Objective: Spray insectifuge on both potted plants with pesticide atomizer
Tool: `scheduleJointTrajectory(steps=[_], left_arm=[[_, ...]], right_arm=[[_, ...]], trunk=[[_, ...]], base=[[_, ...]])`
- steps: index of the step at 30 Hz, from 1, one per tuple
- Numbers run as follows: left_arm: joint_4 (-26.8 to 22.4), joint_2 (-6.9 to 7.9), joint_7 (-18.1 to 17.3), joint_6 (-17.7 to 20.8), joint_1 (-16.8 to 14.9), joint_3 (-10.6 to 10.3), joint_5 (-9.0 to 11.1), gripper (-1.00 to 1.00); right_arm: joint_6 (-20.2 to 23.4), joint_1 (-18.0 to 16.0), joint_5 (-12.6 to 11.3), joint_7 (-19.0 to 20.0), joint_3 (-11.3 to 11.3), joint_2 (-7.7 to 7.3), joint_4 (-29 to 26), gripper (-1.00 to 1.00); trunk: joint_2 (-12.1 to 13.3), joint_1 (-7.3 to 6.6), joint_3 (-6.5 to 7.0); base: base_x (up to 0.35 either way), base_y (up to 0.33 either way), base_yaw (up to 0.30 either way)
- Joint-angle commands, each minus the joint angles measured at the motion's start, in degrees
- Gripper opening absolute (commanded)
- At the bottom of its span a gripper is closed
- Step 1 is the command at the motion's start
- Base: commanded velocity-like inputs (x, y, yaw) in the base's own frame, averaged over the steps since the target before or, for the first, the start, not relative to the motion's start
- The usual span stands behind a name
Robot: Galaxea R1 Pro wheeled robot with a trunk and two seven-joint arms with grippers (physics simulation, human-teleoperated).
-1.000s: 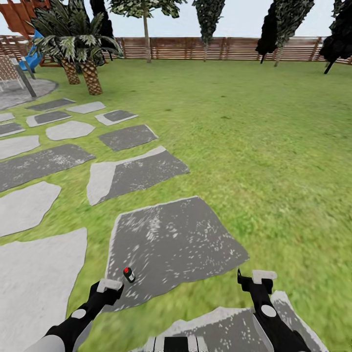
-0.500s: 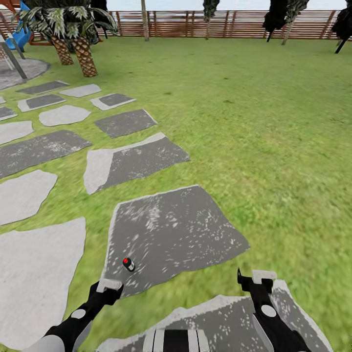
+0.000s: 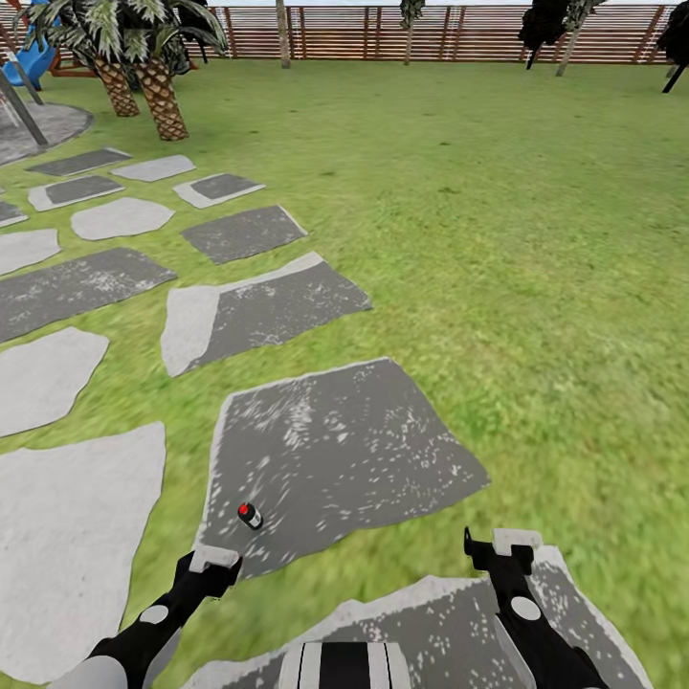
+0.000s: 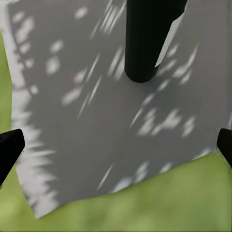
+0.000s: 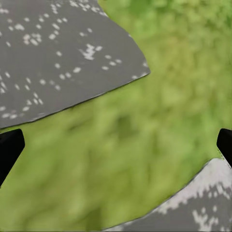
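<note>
The pesticide atomizer (image 3: 250, 516), a small black can with a red top, stands on a dark grey stepping stone (image 3: 364, 440) in the garden lawn (image 3: 498, 239). My left gripper (image 3: 217, 564) hovers just short of it, a little to its near left, open and empty. In the left wrist view the atomizer (image 4: 145, 38) is a black cylinder ahead of the spread fingertips (image 4: 9, 150). My right gripper (image 3: 503, 546) hangs open over grass between two stones, holding nothing, its dark fingertips (image 5: 8, 147) wide apart. The potted plants are out of view.
Irregular grey stepping stones (image 3: 258, 306) run off to the far left towards a paved patio (image 3: 48, 124). Two palms (image 3: 144, 67) with scaly trunks stand beside it. A brown slatted fence (image 3: 431, 33) with trees closes the far side. Open grass lies to the right.
The whole picture has shifted: the camera tipped down and forward, so fence and palms sit higher and the atomizer slightly higher. Both arms hold the same pose.
</note>
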Motion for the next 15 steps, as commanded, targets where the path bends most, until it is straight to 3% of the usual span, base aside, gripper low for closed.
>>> scheduleJointTrajectory(steps=[1, 4, 12, 15], left_arm=[[0.02, 0.01, -0.25, -0.19, -0.02, 0.45, -0.49, 1.00], [0.01, 0.02, -0.25, -0.19, 0.00, 0.45, -0.48, 1.00], [0.01, 0.05, -0.25, -0.19, 0.00, 0.45, -0.48, 1.00], [0.01, 0.05, -0.25, -0.19, -0.02, 0.45, -0.48, 1.00]], right_arm=[[-0.13, -0.03, 0.18, -0.16, 0.02, 0.00, 0.03, 1.00], [-0.13, -0.03, 0.19, -0.13, 0.04, 0.00, 0.01, 1.00], [-0.13, -0.03, 0.19, -0.12, 0.04, 0.00, 0.01, 1.00], [-0.13, -0.03, 0.19, -0.12, 0.04, 0.00, 0.01, 1.00]], trunk=[[-0.01, 0.01, -0.04], [-0.01, 0.01, -0.04], [-0.01, 0.01, -0.04], [-0.01, 0.01, -0.04]], base=[[0.231, -0.087, 0.000], [0.179, -0.055, 0.000], [0.027, -0.006, 0.000], [0.211, -0.046, 0.000]])
